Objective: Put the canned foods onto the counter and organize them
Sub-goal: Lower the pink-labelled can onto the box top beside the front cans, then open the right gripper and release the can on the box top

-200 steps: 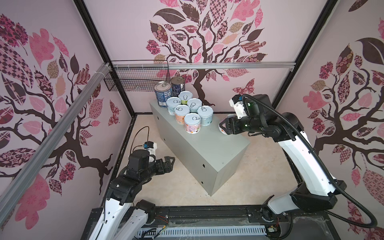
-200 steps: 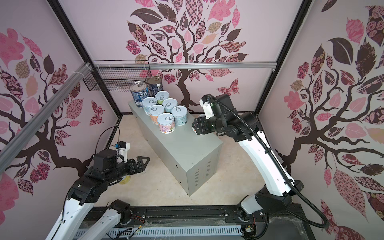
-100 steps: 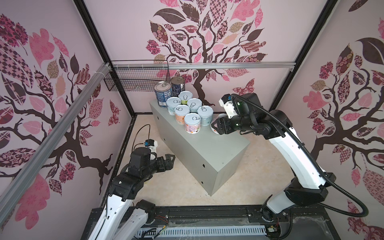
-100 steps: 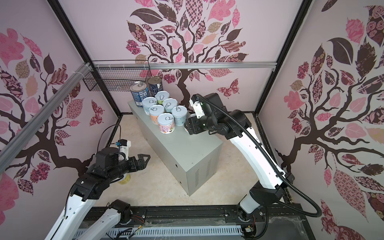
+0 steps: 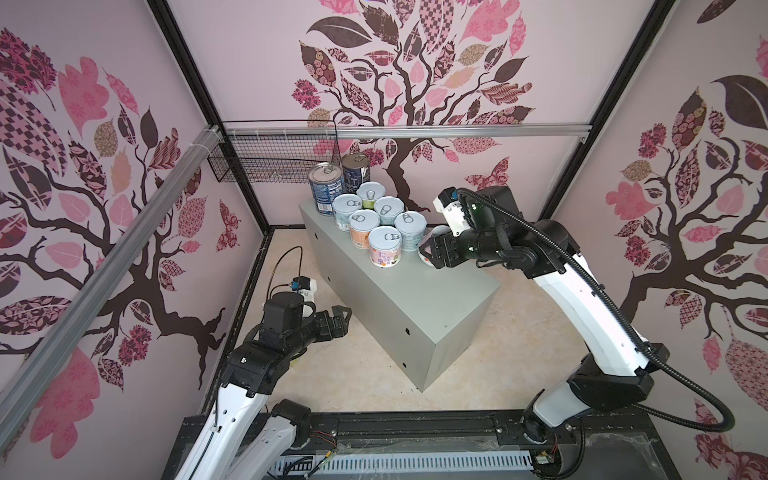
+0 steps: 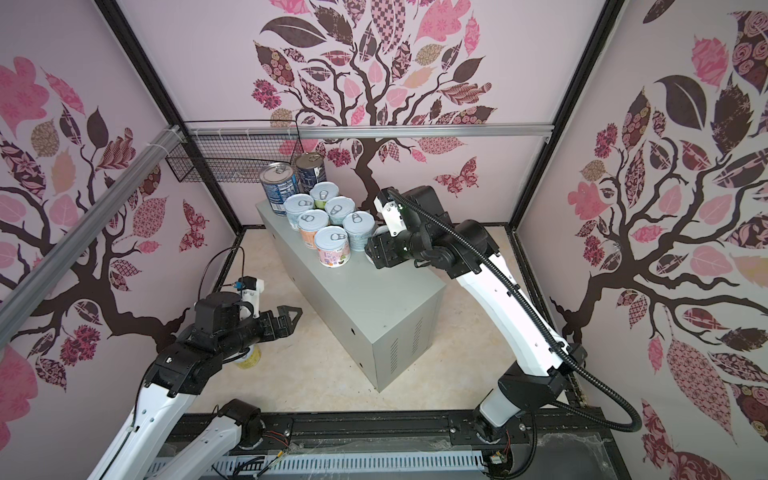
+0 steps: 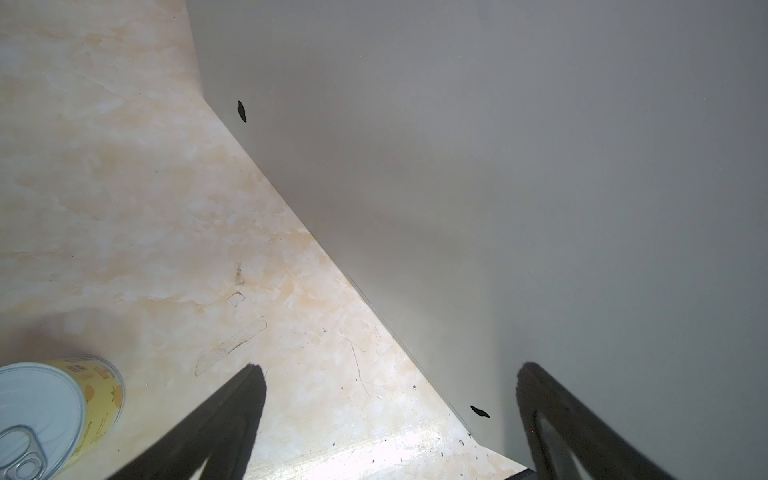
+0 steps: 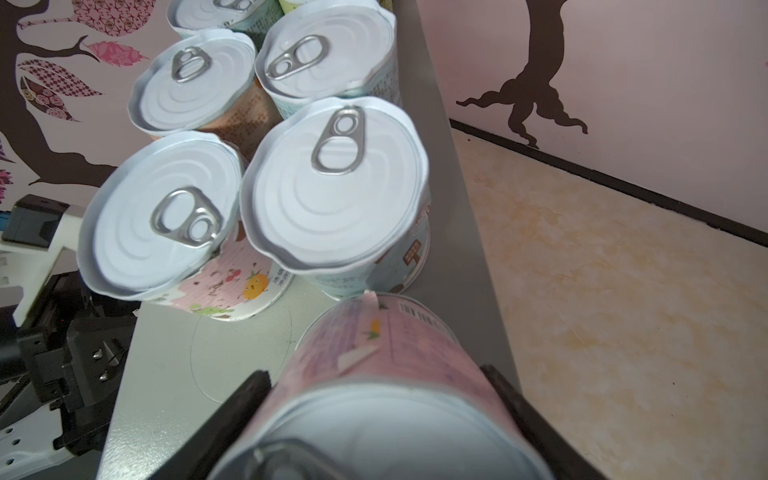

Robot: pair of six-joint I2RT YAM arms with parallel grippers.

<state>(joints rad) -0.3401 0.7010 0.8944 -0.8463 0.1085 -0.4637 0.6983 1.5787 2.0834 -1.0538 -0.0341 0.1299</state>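
Since the earlier frame, my right arm has shifted slightly toward the grouped cans, keeping my right gripper (image 5: 428, 250) and its load over the counter (image 5: 415, 299).

1. Right gripper. The jaws stand partly spread, and each finger presses one side of the pink-labelled can (image 8: 374, 353). The wrist view shows this can between the fingers, its white lid toward the camera and its base toward the counter top. The base sits just beside the pale-blue can (image 8: 332, 208) at the near end of the group. I cannot tell whether the base touches the counter.

2. Cans on the counter. In both top views, two dark-blue cans (image 5: 326, 187) stand at the far end. The cluster of six short cans (image 5: 363, 222) stands in front of them, packed in two rows, upright, white lids up. The near half of the counter top is bare metal.

3. Left gripper (image 7: 390, 369). The jaws are fully spread and hold nothing. It hovers well above the floor (image 7: 124, 208), beside the long side of the counter.

4. Remaining can. A yellow-labelled can (image 7: 62, 415) stands upright on the floor, near my left gripper and partly under my left arm in a top view (image 6: 249, 360).
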